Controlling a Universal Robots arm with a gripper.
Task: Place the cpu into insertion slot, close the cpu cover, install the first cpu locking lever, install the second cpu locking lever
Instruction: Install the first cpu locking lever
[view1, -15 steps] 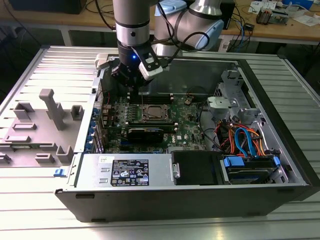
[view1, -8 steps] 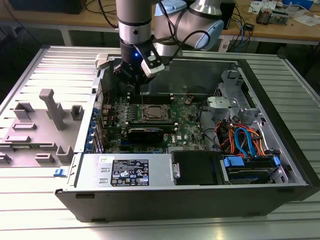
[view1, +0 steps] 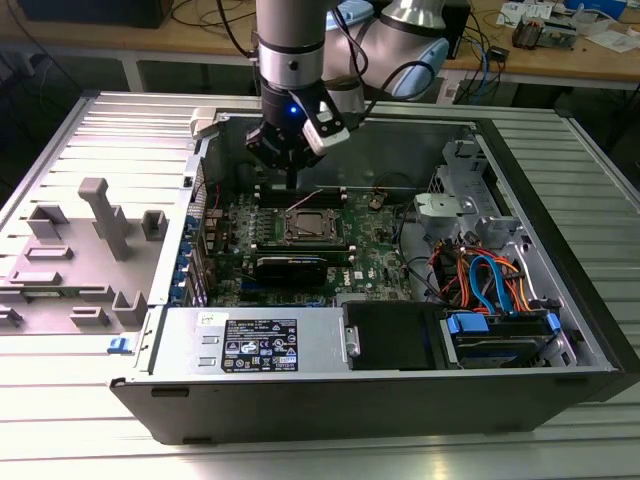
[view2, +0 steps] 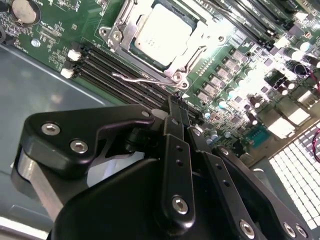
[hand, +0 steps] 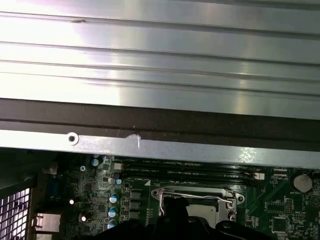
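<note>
the small square silvery cpu (view2: 162, 32) sits in the metal-rimmed insertion slot (view1: 296, 236), centre of the exterior view. the thin silver cpu cover (view2: 207, 40) lies flat over it. a thin wire locking lever (view2: 135, 79) appears unlatched. the black gripper (view2: 175, 105) hovers near it, fingers together and empty, probably to act as one pushing tip.

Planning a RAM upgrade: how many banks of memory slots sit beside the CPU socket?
2. One bank lies between the cpu and the claw; the other bank lies beyond the cpu's opposite side.
</note>
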